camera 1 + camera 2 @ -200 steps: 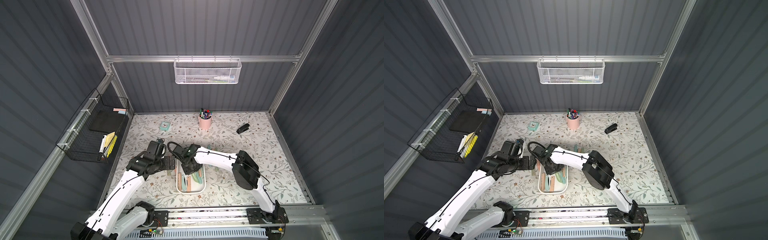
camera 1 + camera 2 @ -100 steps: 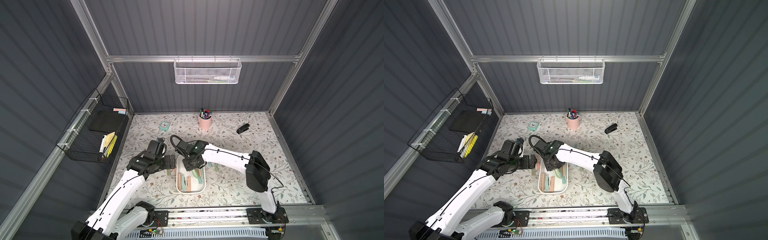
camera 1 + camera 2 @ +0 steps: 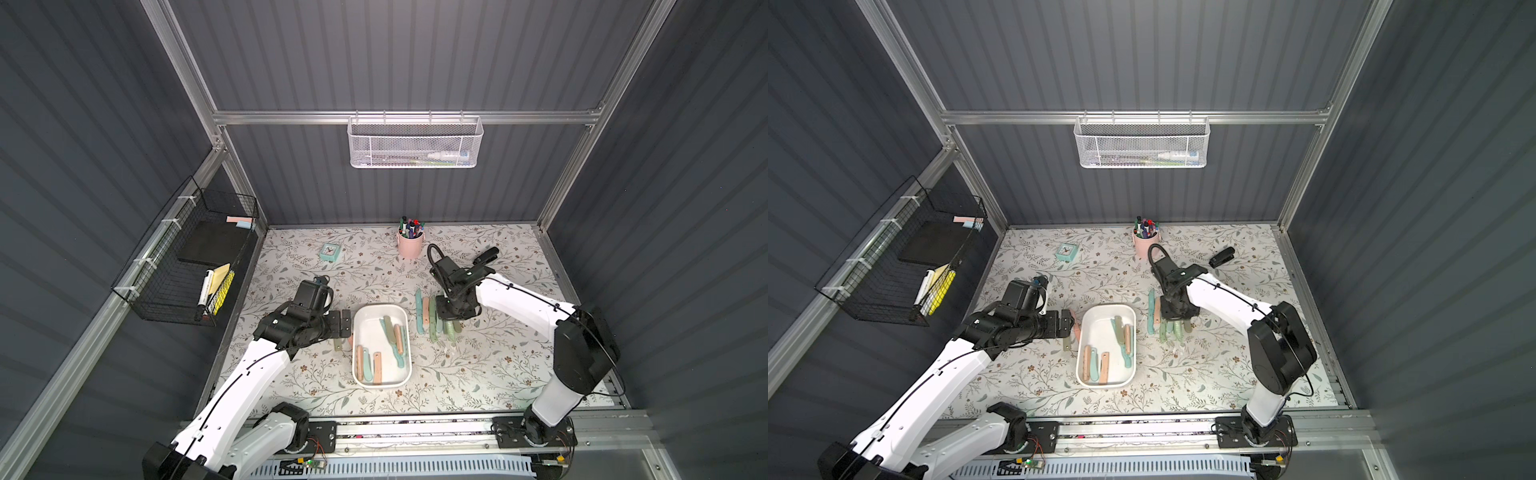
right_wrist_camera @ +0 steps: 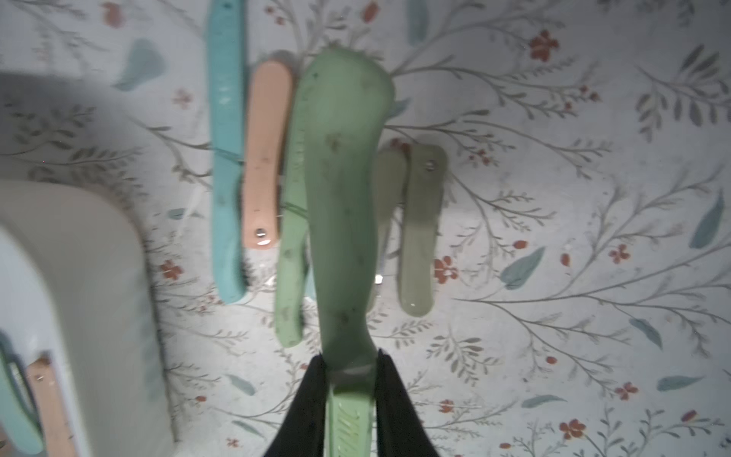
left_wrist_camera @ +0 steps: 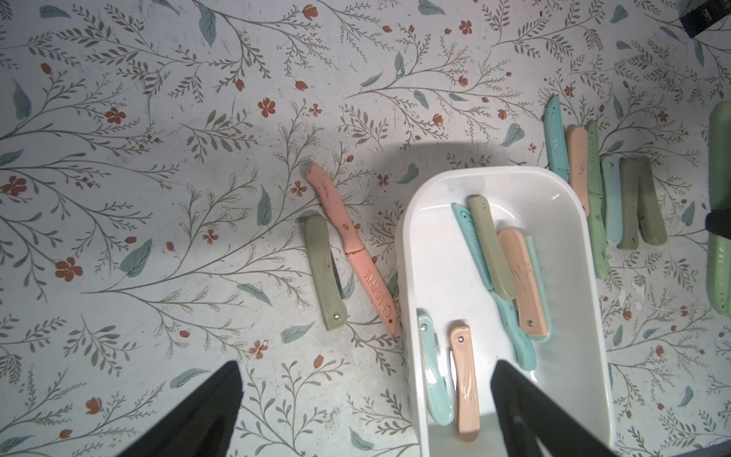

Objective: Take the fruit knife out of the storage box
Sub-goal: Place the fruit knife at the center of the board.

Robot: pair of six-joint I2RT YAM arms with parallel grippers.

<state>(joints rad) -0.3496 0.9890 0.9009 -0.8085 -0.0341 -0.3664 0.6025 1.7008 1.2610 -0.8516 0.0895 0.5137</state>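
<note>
Lab robot cell: alu frame, grey panel walls, arm base rail.

The tabletop is white, printed with grey-green leafy sprigs and small red flowers. The storage box is plain white. The fruit knife is pale green with dark specks. The pen cup is pink, the clock teal, the wire basket black.

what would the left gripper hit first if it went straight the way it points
Likely the storage box, its near rim: the open left gripper points at it from beside, though height is unclear.
</note>
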